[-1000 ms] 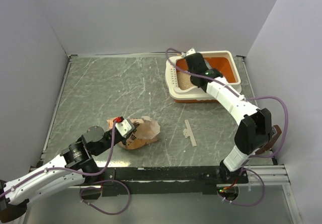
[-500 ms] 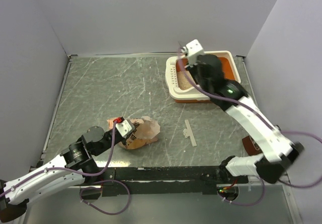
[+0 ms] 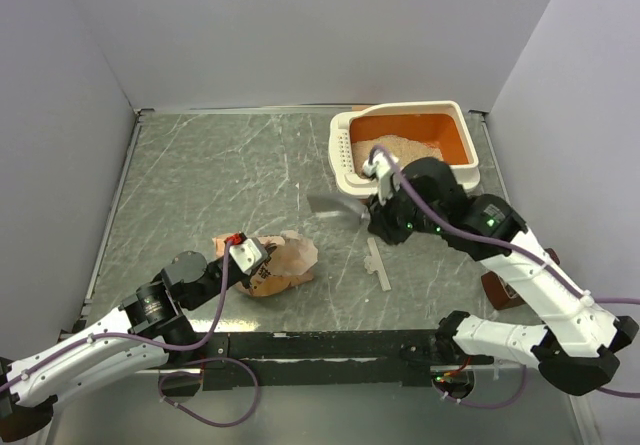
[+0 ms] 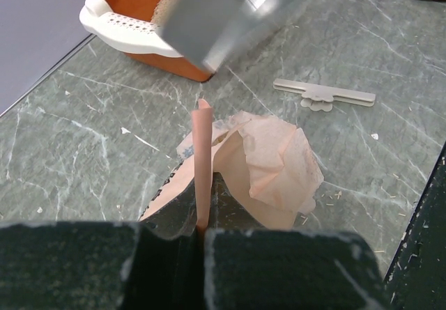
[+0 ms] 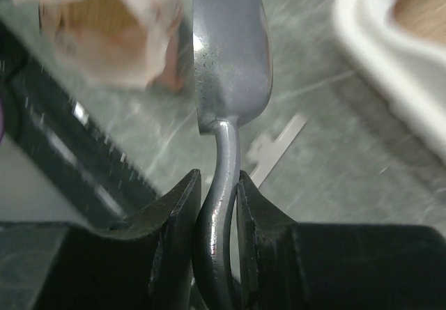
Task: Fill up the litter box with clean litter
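The litter box (image 3: 404, 107) has a cream-white rim, an orange inside and 1 strip of tiny dots. The litter (image 3: 400, 148) is pale beige. The bench (image 3: 200, 185) is grey-green with thin white lines. The bag (image 3: 290, 257) is pinkish tan. The scoop (image 5: 230, 59) is shiny grey.

**Blurred, cropped and half-hidden**

In the left wrist view the metal scoop (image 4: 223, 10) is a grey blur cut by the top edge, which also crops the litter box (image 4: 118, 28). In the right wrist view the paper bag (image 5: 104, 38) is smeared. From above, a brown object (image 3: 497, 290) lies half behind the right arm (image 3: 540, 275) and cannot be identified.
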{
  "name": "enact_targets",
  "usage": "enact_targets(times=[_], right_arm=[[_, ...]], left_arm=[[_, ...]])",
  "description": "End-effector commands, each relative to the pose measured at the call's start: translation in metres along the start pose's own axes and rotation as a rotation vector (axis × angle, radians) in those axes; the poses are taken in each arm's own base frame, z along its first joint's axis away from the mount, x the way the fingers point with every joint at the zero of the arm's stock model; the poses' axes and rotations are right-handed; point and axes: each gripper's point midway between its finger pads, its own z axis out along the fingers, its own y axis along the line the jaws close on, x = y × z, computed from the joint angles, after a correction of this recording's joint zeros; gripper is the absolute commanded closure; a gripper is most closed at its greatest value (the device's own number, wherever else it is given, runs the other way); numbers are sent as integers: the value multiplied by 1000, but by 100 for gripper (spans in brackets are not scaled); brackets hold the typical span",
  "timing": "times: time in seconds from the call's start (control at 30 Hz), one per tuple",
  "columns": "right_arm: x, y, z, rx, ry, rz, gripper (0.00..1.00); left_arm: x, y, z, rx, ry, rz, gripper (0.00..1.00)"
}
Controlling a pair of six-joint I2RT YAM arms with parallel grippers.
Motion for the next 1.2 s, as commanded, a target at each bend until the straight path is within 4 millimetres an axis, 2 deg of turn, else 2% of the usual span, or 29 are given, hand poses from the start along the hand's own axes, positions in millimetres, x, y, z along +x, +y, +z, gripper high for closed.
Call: enact_targets(times=[0.0, 0.13, 0.23, 0.4, 0.6, 0.87, 1.17], right_arm=[[30, 28, -9, -104, 84, -5, 100], [34, 28, -19, -93, 73, -11, 100], [31, 37, -27, -136, 53, -16, 100], [30, 50, -24, -189, 49, 3, 100], [21, 60, -10, -240, 22, 12, 100], [11, 71, 18, -288, 44, -1, 100], [18, 92, 50, -381, 112, -16, 100]], left_arm=[[-19, 5, -3, -20, -43, -4, 99], [-19, 6, -3, -24, -43, -6, 99], [-17, 6, -2, -24, -33, -5, 99], [-16, 6, -2, -25, -29, -6, 99], [-16, 7, -2, -30, -30, -6, 99], [-18, 8, -3, -34, -37, -9, 99], [-20, 9, -4, -44, -46, -10, 99]])
